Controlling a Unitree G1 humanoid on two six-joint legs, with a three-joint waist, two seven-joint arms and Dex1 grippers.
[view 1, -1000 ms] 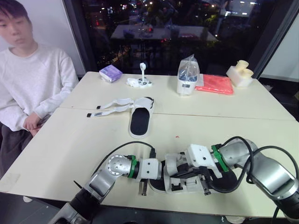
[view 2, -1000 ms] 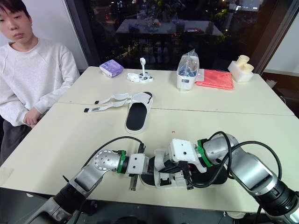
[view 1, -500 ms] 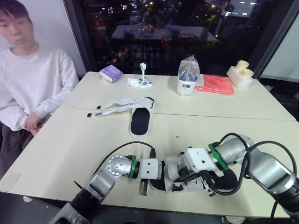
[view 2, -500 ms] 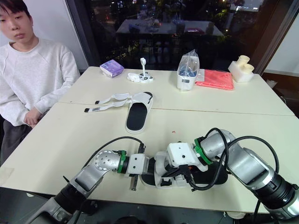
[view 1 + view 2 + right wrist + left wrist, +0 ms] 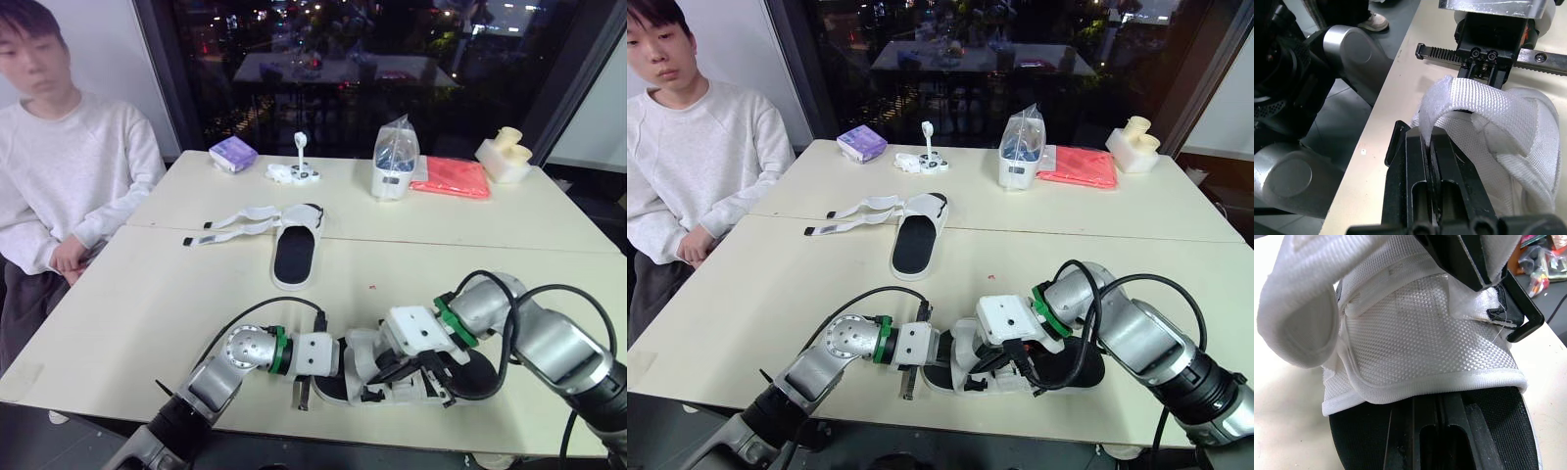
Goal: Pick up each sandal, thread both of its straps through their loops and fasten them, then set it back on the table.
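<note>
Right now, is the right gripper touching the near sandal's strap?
Touching. Right wrist view: the white strap of the sandal is pinched, no gap, between the fingers of the right gripper.

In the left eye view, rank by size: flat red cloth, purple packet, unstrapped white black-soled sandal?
Unstrapped white black-soled sandal
Flat red cloth
Purple packet
The sandal lies nearer, so its lead is unsure.

Office-like room at night: pale tables (image 5: 147, 294), dark window wall (image 5: 470, 59), seated person (image 5: 69, 166).
</note>
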